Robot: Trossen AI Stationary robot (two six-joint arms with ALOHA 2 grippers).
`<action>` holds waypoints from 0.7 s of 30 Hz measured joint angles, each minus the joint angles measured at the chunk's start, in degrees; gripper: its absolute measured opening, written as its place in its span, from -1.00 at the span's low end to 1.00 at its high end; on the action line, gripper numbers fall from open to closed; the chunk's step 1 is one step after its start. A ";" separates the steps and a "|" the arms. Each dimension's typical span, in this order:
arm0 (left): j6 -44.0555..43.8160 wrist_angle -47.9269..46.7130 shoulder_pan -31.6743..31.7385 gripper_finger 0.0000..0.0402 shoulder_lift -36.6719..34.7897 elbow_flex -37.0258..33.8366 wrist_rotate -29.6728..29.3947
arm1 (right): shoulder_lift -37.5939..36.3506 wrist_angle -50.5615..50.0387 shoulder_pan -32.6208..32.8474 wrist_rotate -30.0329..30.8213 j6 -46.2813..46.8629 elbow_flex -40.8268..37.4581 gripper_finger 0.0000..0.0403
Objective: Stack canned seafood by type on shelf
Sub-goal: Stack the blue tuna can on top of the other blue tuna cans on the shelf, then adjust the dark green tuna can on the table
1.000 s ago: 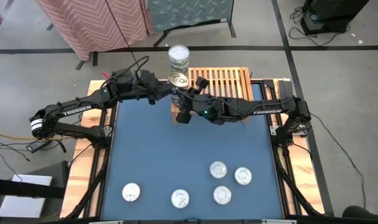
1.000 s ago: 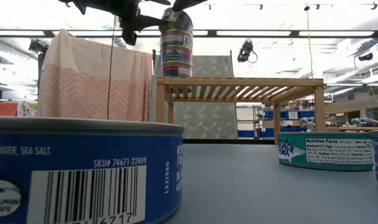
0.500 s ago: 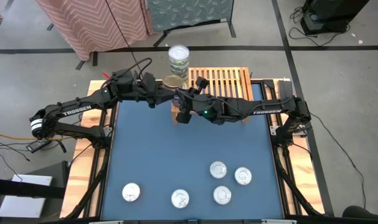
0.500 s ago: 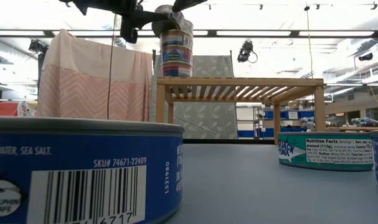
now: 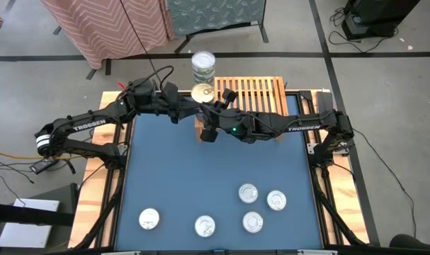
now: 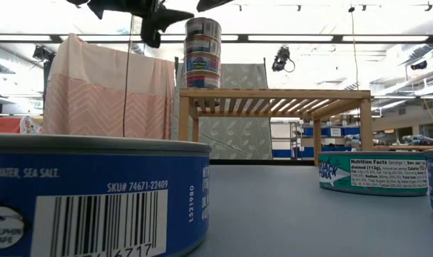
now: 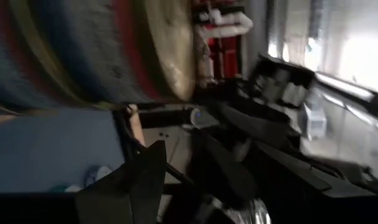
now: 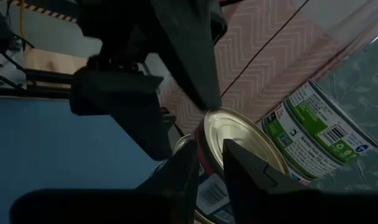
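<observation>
A stack of canned seafood (image 6: 202, 53) stands on the left end of the light-wood shelf (image 6: 273, 93). Its top can is gold-lidded (image 5: 202, 93) and lies flat. My left gripper (image 5: 188, 106) hangs just left of that can at its height, open and apart from it (image 6: 175, 14). My right gripper (image 5: 220, 98) hovers close on the stack's other side, slightly above it (image 6: 216, 4). Its fingers (image 8: 179, 177) are nearly together with nothing in them, and the gold lid (image 8: 235, 134) shows just beyond. A taller, silver-topped stack (image 5: 203, 62) with green labels (image 8: 313, 134) stands behind.
Several loose cans lie on the blue table near the front: three at the right (image 5: 248, 192) (image 5: 276, 200) (image 5: 253, 222) and two towards the left (image 5: 205, 226) (image 5: 149, 219). The shelf's slats (image 5: 253, 95) to the right of the stacks are bare. Pink cloth (image 6: 102, 93) hangs behind.
The can that was tilted over the stack now lies flat on top. The left gripper has moved a little towards the front. The right arm has not moved.
</observation>
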 joint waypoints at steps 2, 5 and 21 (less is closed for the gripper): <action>0.13 1.59 0.69 0.17 -0.11 0.00 2.73 | 0.00 -0.02 0.22 0.16 -0.06 0.00 -0.62; 0.22 8.42 2.08 0.15 -0.93 -0.02 9.52 | -0.42 -0.14 1.41 0.63 -1.48 -0.02 -0.63; 10.00 15.38 -18.93 0.11 -3.20 0.02 11.45 | -21.38 -34.85 23.07 -22.77 41.20 0.11 -0.69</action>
